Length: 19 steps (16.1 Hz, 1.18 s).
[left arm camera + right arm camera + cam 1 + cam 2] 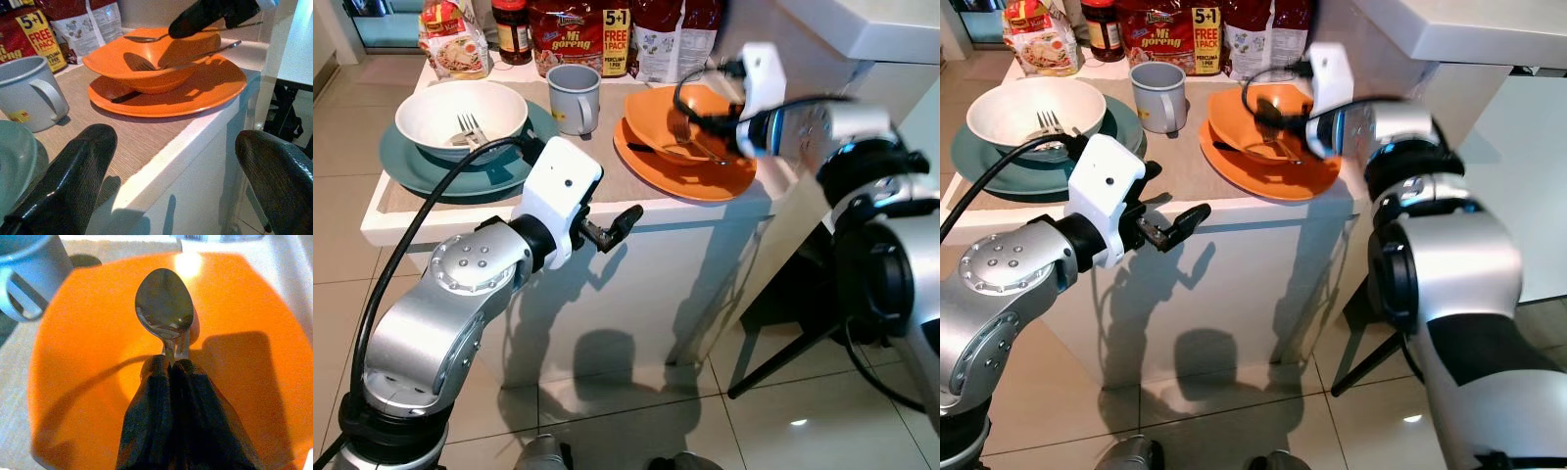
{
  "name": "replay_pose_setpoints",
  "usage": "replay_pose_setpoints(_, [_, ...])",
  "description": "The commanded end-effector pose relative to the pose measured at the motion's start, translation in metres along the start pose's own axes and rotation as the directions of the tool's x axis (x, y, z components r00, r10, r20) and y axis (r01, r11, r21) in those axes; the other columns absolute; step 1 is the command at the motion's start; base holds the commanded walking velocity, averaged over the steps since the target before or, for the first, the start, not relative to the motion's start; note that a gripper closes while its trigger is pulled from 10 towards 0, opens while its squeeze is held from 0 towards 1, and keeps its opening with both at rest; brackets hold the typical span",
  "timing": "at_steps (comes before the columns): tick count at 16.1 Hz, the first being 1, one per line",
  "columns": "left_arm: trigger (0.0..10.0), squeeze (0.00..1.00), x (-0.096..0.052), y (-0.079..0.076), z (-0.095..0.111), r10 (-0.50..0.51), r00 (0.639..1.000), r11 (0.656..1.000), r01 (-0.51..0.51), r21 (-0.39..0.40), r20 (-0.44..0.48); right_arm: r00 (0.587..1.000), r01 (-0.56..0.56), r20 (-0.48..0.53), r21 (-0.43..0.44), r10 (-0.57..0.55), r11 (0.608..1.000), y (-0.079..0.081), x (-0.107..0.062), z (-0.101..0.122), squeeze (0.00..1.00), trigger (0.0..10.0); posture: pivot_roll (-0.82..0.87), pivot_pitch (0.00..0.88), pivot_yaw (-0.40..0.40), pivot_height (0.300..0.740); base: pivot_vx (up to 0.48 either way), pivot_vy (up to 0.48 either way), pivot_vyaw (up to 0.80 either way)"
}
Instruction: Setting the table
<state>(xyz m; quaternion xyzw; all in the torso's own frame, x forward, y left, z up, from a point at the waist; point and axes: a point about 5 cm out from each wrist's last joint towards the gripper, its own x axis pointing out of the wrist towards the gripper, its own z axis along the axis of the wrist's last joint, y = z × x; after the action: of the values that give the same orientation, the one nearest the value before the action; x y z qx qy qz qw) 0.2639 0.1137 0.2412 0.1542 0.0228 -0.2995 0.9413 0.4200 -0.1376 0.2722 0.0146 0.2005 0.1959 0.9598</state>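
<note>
An orange bowl (pixel 690 122) sits on an orange plate (pixel 685 181) at the right end of the white table (pixel 440 223). My right gripper (pixel 172 363) hovers over this bowl, shut on the handle of a metal spoon (pixel 164 303) whose head hangs above the bowl's inside. A fork (pixel 146 63) lies in the bowl beneath it. My left gripper (pixel 612 227) is open and holds nothing, in front of the table's front edge and a little above the tabletop. At the left, a white bowl (pixel 460 113) with a fork (pixel 470 129) in it rests on a teal plate (pixel 411 166).
A grey mug (pixel 575 98) stands between the two place settings. Noodle packs (pixel 578 34) and a jar line the back of the table. A white counter (pixel 862 29) rises at the right, with a black stand leg (pixel 783 362) on the tiled floor beneath it.
</note>
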Motion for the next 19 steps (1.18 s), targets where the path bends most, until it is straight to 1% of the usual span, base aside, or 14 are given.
replay_pose_setpoints(1, [10.0,0.0,0.0,-0.001,0.003,0.0,1.0,1.0,0.0,0.003,0.01,0.998,-0.005,0.055,-0.027,0.007,1.0,-0.002,-0.008,0.018,0.0,0.0,0.04,0.055,-0.075,0.74,0.0,0.0,0.0])
replay_pose_setpoints(2, [10.0,0.0,0.001,-0.001,0.004,0.001,1.0,1.0,-0.001,0.0,0.015,0.997,-0.014,0.07,-0.034,0.017,0.999,-0.001,-0.01,0.023,0.0,0.0,0.04,0.057,-0.076,0.74,0.0,0.0,0.0])
replay_pose_setpoints(7, [10.0,0.0,0.0,0.005,0.007,0.046,0.998,0.999,-0.045,-0.011,0.035,0.991,-0.024,0.132,-0.032,0.028,0.999,0.001,-0.013,0.034,0.0,0.0,0.05,0.055,-0.076,0.74,0.0,0.0,0.0])
replay_pose_setpoints(9, [10.0,0.0,0.002,0.013,0.011,0.133,0.988,0.991,-0.131,-0.032,0.073,0.966,-0.066,0.248,-0.05,0.076,0.997,0.007,-0.015,0.046,0.0,0.0,0.05,0.054,-0.083,0.74,0.0,0.0,0.0])
replay_pose_setpoints(10, [10.0,0.0,0.003,0.014,0.011,0.159,0.984,0.987,-0.157,-0.034,0.078,0.961,-0.077,0.26,-0.059,0.09,0.995,0.008,-0.015,0.046,0.0,0.0,0.05,0.054,-0.086,0.74,0.0,0.0,0.0])
replay_pose_setpoints(11, [10.0,0.0,0.004,0.016,0.01,0.198,0.977,0.98,-0.196,-0.029,0.085,0.944,-0.091,0.31,-0.078,0.111,0.993,0.009,-0.015,0.047,0.0,0.0,0.05,0.053,-0.095,0.74,0.0,0.0,0.0])
replay_pose_setpoints(12, [10.0,0.0,0.004,0.017,0.009,0.246,0.963,0.969,-0.244,-0.03,0.11,0.914,-0.102,0.382,-0.121,0.141,0.987,0.01,-0.015,0.045,0.0,0.0,0.06,0.054,-0.101,0.74,0.0,0.0,0.0])
replay_pose_setpoints(13, [10.0,0.0,0.003,0.017,0.01,0.305,0.939,0.952,-0.297,-0.077,0.156,0.85,-0.118,0.49,-0.175,0.19,0.978,0.013,-0.017,0.038,0.0,0.0,0.06,0.056,-0.098,0.74,0.0,0.0,0.0])
replay_pose_setpoints(14, [10.0,0.0,-0.001,0.017,0.012,0.324,0.922,0.944,-0.328,-0.018,0.21,0.781,-0.183,0.57,-0.183,0.257,0.966,0.016,-0.028,0.021,0.0,0.0,0.05,0.061,-0.075,0.74,0.0,0.0,0.0])
replay_pose_setpoints(15, [10.0,0.0,-0.003,0.016,0.012,0.326,0.918,0.941,-0.337,0.015,0.225,0.757,-0.204,0.592,-0.186,0.276,0.961,0.018,-0.034,0.017,0.0,0.0,0.04,0.061,-0.071,0.74,0.0,0.0,0.0])
replay_pose_setpoints(16, [10.0,0.0,-0.006,0.015,0.01,0.324,0.916,0.94,-0.341,0.032,0.237,0.687,-0.232,0.67,-0.165,0.281,0.959,0.022,-0.049,0.011,0.0,3.5,0.04,0.06,-0.06,0.74,0.0,0.0,0.0])
replay_pose_setpoints(17, [10.0,0.0,-0.011,0.014,0.007,0.34,0.906,0.937,-0.348,-0.014,0.252,0.618,-0.253,0.728,-0.175,0.298,0.951,0.03,-0.065,0.002,0.0,10.0,0.03,0.06,-0.051,0.74,0.0,0.0,0.0])
replay_pose_setpoints(18, [10.0,0.0,-0.015,0.013,0.003,0.346,0.899,0.936,-0.35,-0.032,0.269,0.568,-0.257,0.752,-0.225,0.335,0.94,0.039,-0.08,-0.012,0.0,10.0,0.02,0.063,-0.051,0.74,0.0,0.0,0.0])
replay_pose_setpoints(19, [10.0,0.0,-0.018,0.012,-0.001,0.33,0.906,0.942,-0.336,-0.024,0.264,0.552,-0.281,0.746,-0.255,0.373,0.925,0.046,-0.09,-0.024,0.0,10.0,0.01,0.068,-0.048,0.74,0.0,0.0,0.0])
